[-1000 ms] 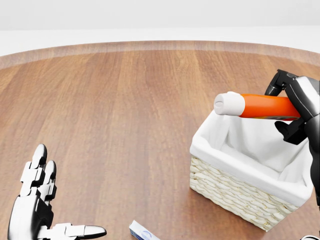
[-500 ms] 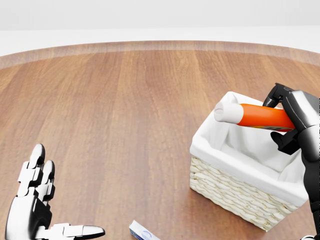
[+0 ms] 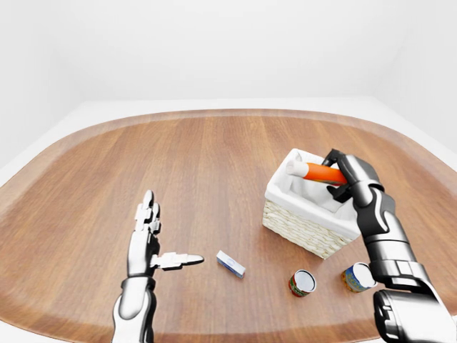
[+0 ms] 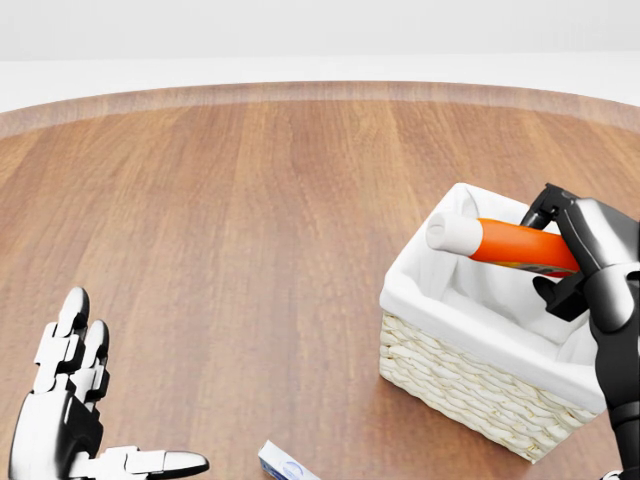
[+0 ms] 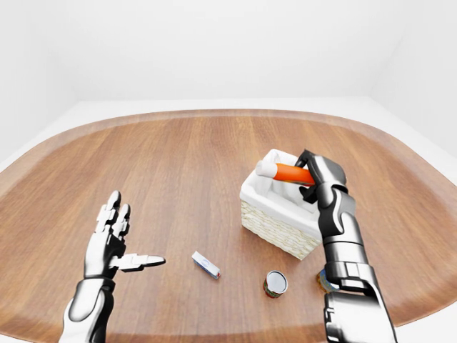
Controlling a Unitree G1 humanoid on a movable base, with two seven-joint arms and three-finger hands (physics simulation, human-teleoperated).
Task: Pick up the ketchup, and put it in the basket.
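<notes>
The ketchup (image 4: 512, 244) is an orange-red bottle with a white cap, lying almost level just inside the top of the basket. My right hand (image 4: 572, 256) is shut on its base end, at the right edge of the head view. The basket (image 4: 470, 375) is pale wicker with a white cloth lining and stands at the right of the wooden table. My left hand (image 4: 75, 420) hovers open at the bottom left, fingers spread, holding nothing.
A small white and blue packet (image 3: 230, 263) lies on the table between my hands. Two cans (image 3: 302, 282) (image 3: 356, 277) rest below the basket in the left-eye view. The round wooden table (image 3: 200, 164) stretches wide to the left and top.
My right hand has lowered the ketchup from above the basket's rim down into its opening. The left hand has barely moved.
</notes>
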